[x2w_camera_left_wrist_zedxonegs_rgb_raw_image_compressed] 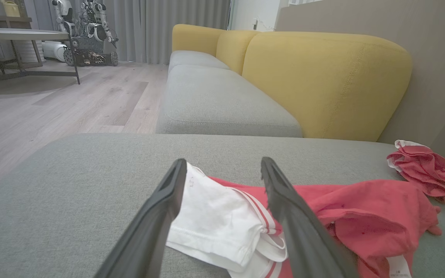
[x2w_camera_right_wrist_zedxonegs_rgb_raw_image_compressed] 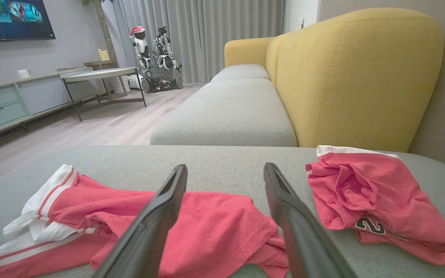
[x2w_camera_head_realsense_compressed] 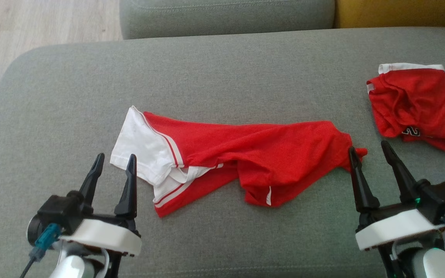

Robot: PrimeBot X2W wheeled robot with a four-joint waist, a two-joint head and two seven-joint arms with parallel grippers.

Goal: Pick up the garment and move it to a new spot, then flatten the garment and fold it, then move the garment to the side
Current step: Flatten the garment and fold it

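Note:
A red garment (x2w_camera_head_realsense_compressed: 253, 154) with a white sleeve and white stripes lies crumpled lengthwise in the middle of the grey cushion (x2w_camera_head_realsense_compressed: 222, 69). The same garment (x2w_camera_left_wrist_zedxonegs_rgb_raw_image_compressed: 354, 208) fills the lower right of the left wrist view, and the garment (x2w_camera_right_wrist_zedxonegs_rgb_raw_image_compressed: 191, 220) lies low in the right wrist view. My left gripper (x2w_camera_head_realsense_compressed: 115, 159) is open just off the white sleeve end, holding nothing. At the garment's right tip my right gripper (x2w_camera_head_realsense_compressed: 366, 146) stands open and empty too, its left finger beside the tip.
A second red garment (x2w_camera_head_realsense_compressed: 415, 104) with a white hem lies bunched at the cushion's far right. Behind are another grey seat (x2w_camera_head_realsense_compressed: 226, 15) and a yellow backrest (x2w_camera_head_realsense_compressed: 396, 11). Wood floor (x2w_camera_head_realsense_compressed: 33, 27) lies off the cushion's rounded left edge.

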